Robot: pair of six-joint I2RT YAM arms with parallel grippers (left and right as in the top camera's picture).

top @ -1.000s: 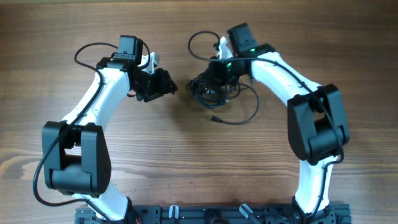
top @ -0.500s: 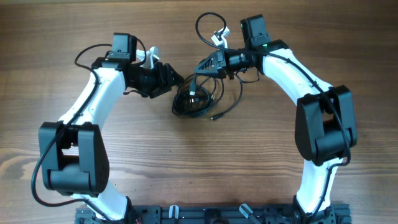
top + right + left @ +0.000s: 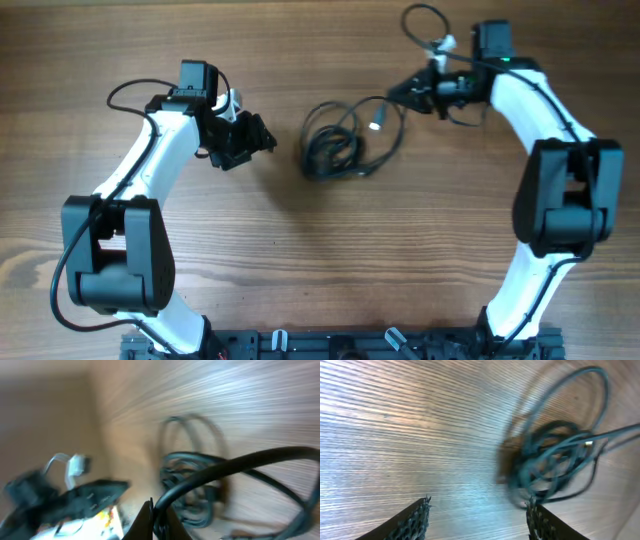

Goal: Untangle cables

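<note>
The cables (image 3: 333,152) lie as a knotted black bundle mid-table, with a small plug end (image 3: 378,124) at its right side. One strand (image 3: 365,101) runs from the bundle up and right into my right gripper (image 3: 402,90), which is shut on it. In the right wrist view the jaws (image 3: 159,519) pinch that black strand (image 3: 225,467), with the bundle (image 3: 192,492) blurred beyond. My left gripper (image 3: 262,140) hovers left of the bundle, apart from it, open. In the left wrist view its mesh fingertips (image 3: 417,519) stand wide with bare wood between, and the bundle (image 3: 550,462) is ahead to the right.
Thick arm wires loop above the right wrist (image 3: 425,20) and beside the left arm (image 3: 125,92). A black mounting rail (image 3: 340,345) runs along the near table edge. The wooden table (image 3: 300,250) lies between the two arm bases.
My right gripper has pulled right and away, drawing a strand out of the bundle, which slid a little to the right. My left gripper backed off to the left and opened wider.
</note>
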